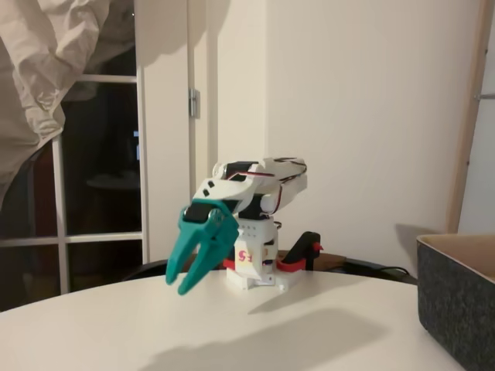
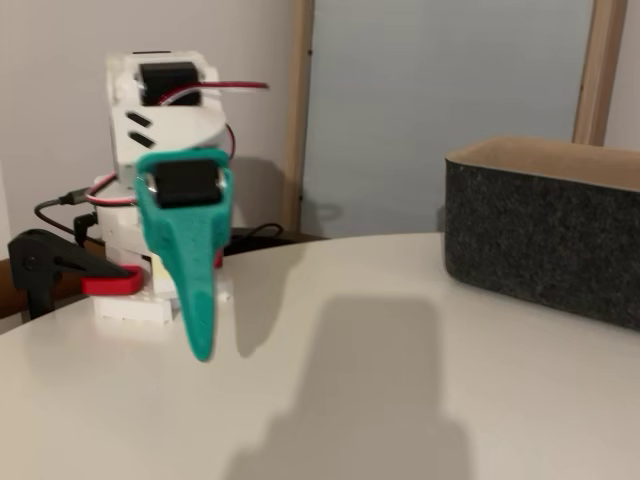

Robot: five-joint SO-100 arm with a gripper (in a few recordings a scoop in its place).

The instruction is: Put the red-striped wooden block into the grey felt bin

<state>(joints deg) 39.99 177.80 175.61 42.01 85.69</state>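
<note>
While the arm sits folded at its base, the scene reads as follows.

Table: round white table (image 1: 116, 325), bare in front of the arm in both fixed views.

Bin: the grey felt bin (image 2: 545, 240) stands at about three o'clock from the arm, well apart from it, with its tan inside showing at the rim; it also sits at the right edge of the other fixed view (image 1: 456, 301).

Arm: white, clamped to the table's far edge at twelve o'clock.

Pincer: the teal gripper (image 1: 184, 280) hangs above the table pointing down toward seven o'clock, fingers slightly parted, holding nothing.

Block: I cannot find the red-striped wooden block on any visible part of the table.

Risk: with the block unlocated, a reach could go wide; a swing toward three o'clock could clip the bin's thick wall.
</note>
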